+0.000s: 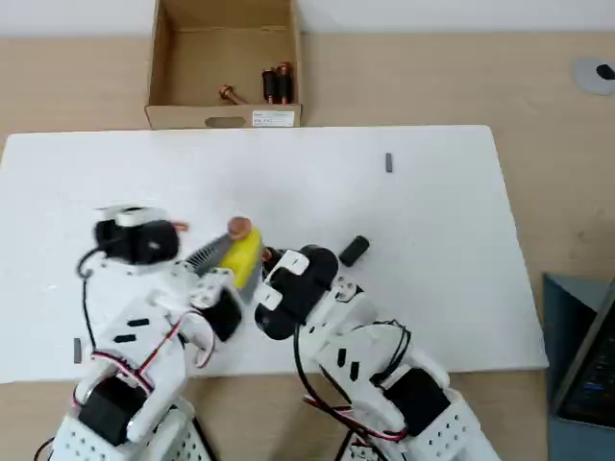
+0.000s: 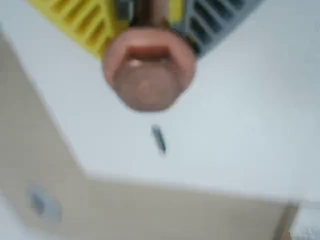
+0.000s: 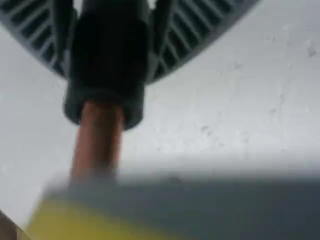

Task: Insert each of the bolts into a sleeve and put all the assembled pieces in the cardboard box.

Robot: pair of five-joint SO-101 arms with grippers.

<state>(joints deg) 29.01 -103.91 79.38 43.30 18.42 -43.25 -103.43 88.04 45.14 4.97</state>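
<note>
- Yellow-and-grey left tool [image 1: 237, 242] is clenched on a copper bolt [image 2: 149, 75].
- The right tool [image 1: 271, 257] grasps a black sleeve [image 3: 106, 75]; the bolt's shank enters its end.
- A spare sleeve [image 1: 354, 250] lies nearby on the white mat [image 1: 432, 288].
- Well apart on the counter [image 1: 538, 115], the cardboard box [image 1: 173, 67] holds assembled pieces [image 1: 276, 84].
- The box's label [image 1: 273, 118] is too small to read.
</note>
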